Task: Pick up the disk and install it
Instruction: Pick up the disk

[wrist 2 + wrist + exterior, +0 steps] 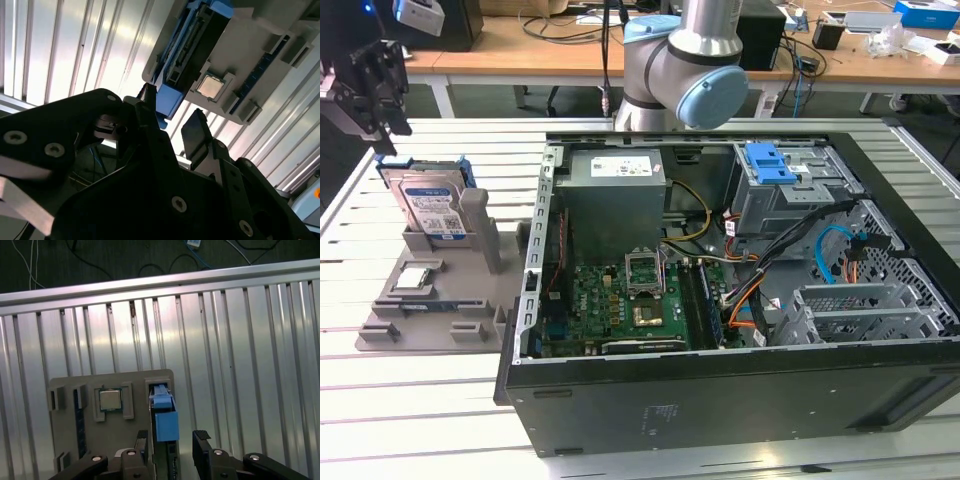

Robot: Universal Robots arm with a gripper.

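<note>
The disk (432, 208) stands on edge in a slot of the grey holder (470, 300) at the exterior view's left, its white-and-blue label facing outward and blue rails along its sides. My black gripper (382, 125) hovers above and a little beyond it, apart from it. In the first wrist view the disk's blue rail end (165, 422) lies between my two fingertips (202, 442), and the gripper (172, 442) is open with nothing held. The second wrist view shows the gripper (172, 117) open, close to the disk's edge (195, 45).
A small square silver chip (415, 278) sits in the same holder. The open computer case (720, 400) lies at the exterior view's right, with a blue-topped grey drive bay (770, 165) and motherboard (630, 300) inside. The arm's base (685, 60) stands behind the case on the slatted metal table (420, 420).
</note>
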